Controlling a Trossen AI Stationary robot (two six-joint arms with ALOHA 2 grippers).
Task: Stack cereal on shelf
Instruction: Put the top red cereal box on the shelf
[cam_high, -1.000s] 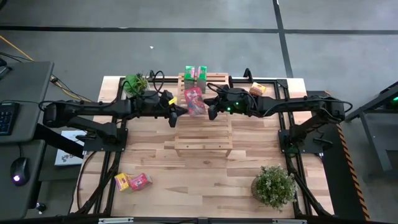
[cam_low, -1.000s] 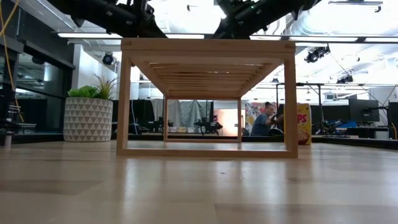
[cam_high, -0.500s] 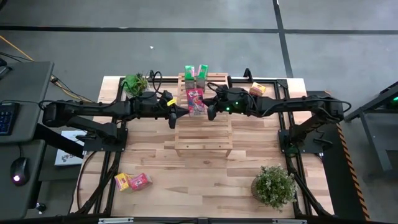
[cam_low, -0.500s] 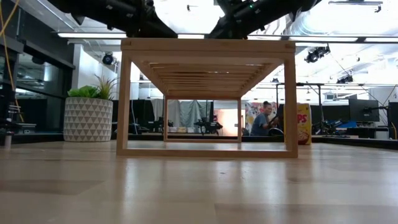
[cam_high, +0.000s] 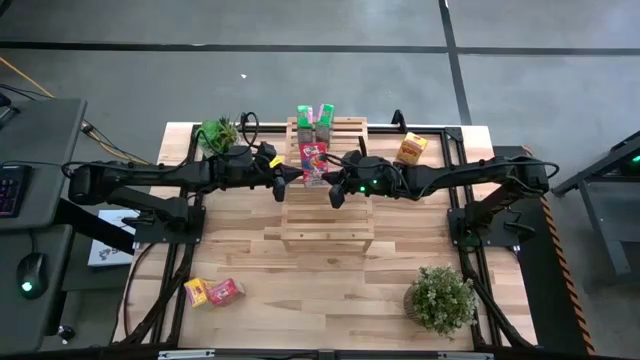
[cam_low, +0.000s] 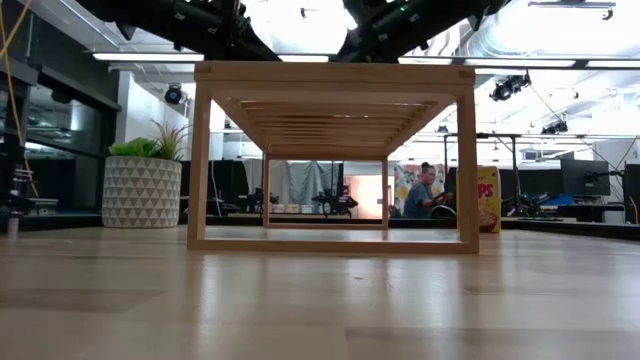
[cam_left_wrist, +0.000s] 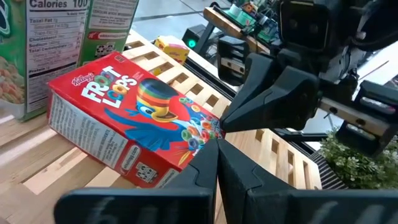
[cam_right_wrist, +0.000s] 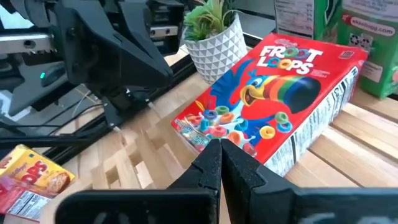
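Note:
A red cereal box (cam_high: 314, 162) lies face up on the slats of the wooden shelf (cam_high: 328, 215), just in front of two green cereal boxes (cam_high: 313, 120) standing at the shelf's far end. My left gripper (cam_high: 292, 182) (cam_left_wrist: 216, 149) and my right gripper (cam_high: 336, 188) (cam_right_wrist: 215, 149) are both shut. Their tips meet at the red box's near end, one from each side. A yellow box (cam_high: 410, 148) stands on the table at the far right. A yellow and a pink box (cam_high: 213, 292) lie at the near left. My left gripper's shut fingertips (cam_left_wrist: 208, 152) come level from the table's left and lie at the lower near corner (cam_left_wrist: 198, 149) of the red box. I cannot tell whether they touch it. My right gripper's shut fingertips (cam_right_wrist: 210, 152) come slanting down from the table's right and stand against the box's near short end (cam_right_wrist: 198, 138). The box lies flat on the slats.
A potted plant (cam_high: 218, 132) stands at the far left beside the shelf, and a bushy plant (cam_high: 440, 298) at the near right. The low view shows the shelf's frame (cam_low: 333, 72) with both arms above it. A person sits in the room behind.
The red box lay skewed on the shelf and has turned straight, its long sides now in line with the shelf. My right gripper has shifted toward the table's near-left, along the box's near end. My left gripper has kept its place.

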